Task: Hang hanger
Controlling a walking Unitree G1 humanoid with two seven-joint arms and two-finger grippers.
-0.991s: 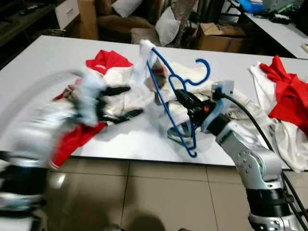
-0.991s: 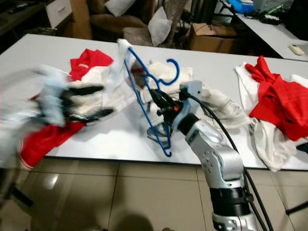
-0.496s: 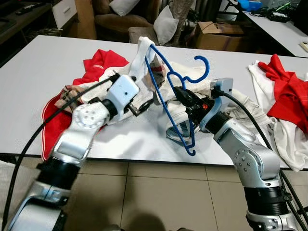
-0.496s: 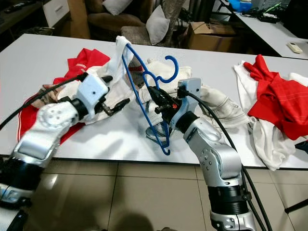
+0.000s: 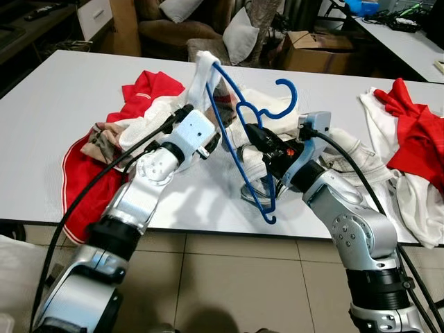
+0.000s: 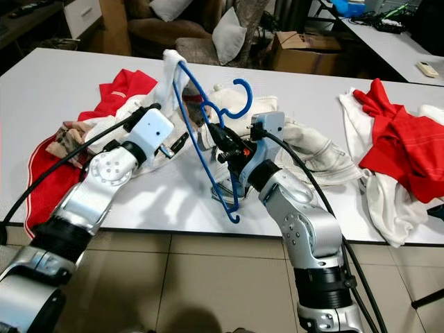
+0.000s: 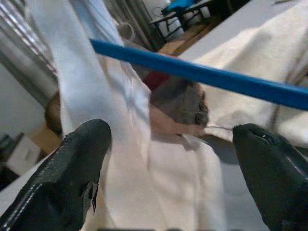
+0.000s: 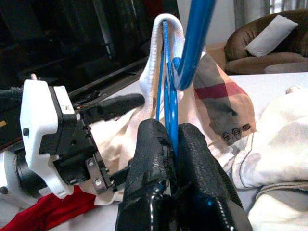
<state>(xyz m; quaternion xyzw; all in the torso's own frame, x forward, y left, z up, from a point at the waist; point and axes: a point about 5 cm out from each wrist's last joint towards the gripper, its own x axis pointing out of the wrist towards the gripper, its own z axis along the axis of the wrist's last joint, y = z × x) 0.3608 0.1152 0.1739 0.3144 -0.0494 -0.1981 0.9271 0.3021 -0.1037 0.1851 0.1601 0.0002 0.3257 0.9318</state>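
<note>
A blue plastic hanger (image 8: 197, 29) stands tilted above the white table (image 5: 55, 97), with its hook (image 5: 297, 97) pointing right. My right gripper (image 8: 168, 132) is shut on it near the neck, just below the hook. A white garment (image 5: 201, 76) hangs over the hanger's upper left end. My left gripper (image 7: 173, 139) is open just left of the hanger. Its fingers (image 6: 177, 143) reach toward that white cloth and the blue bar (image 7: 192, 72), touching neither. A checked garment (image 8: 221, 96) lies behind the hanger.
A heap of red and white clothes (image 5: 149, 90) lies on the table behind my left arm. More red and white clothes (image 5: 416, 139) lie at the right end. The table's front edge (image 5: 208, 225) runs above tiled floor. An armchair with a cushion (image 5: 239, 35) and a cardboard box (image 5: 312, 52) stand behind.
My left arm has swung in from the left, and its open gripper is now close beside the hanger. The right gripper has carried the hanger slightly to the left.
</note>
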